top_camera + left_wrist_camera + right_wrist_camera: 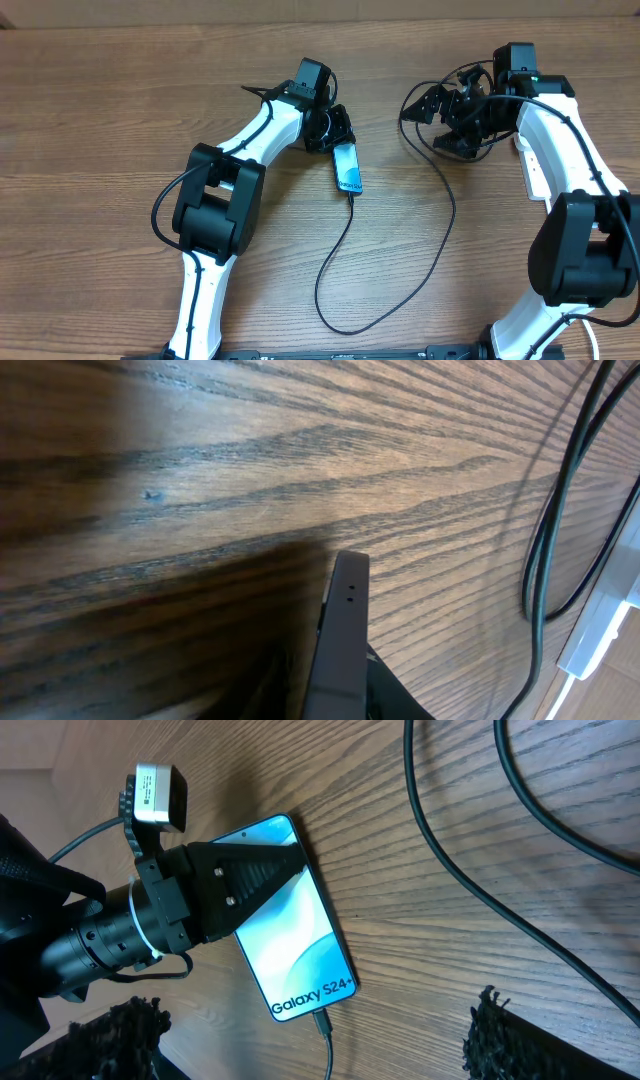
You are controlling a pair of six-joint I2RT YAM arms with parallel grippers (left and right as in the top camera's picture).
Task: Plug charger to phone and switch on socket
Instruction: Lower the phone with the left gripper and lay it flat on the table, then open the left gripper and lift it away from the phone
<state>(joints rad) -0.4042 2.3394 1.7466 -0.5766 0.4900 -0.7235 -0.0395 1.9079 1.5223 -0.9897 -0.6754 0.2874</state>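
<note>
Left hand is right down at the phone, parked over its top end. From the right wrist view, one dark finger lies across the upper part of the blue-teal screen. Whether it is pinching the phone or has let go, I cannot tell. The phone is tilted up on one long edge on the wooden surface, screen showing, "Galaxy S24+" readable, near the middle of the overhead view.

Now the charger: its small tip sits at the phone's bottom end and looks plugged in. The thin black cable runs toward the near edge, loops round and climbs toward the right arm, where its far end is lost among the dark parts.

Over to the right hand: it hangs apart from the phone, released, fingers spread wide and gripping nothing.

As for the socket, only a white corner shows at the right edge of the left wrist view. Its switches are out of sight.
</note>
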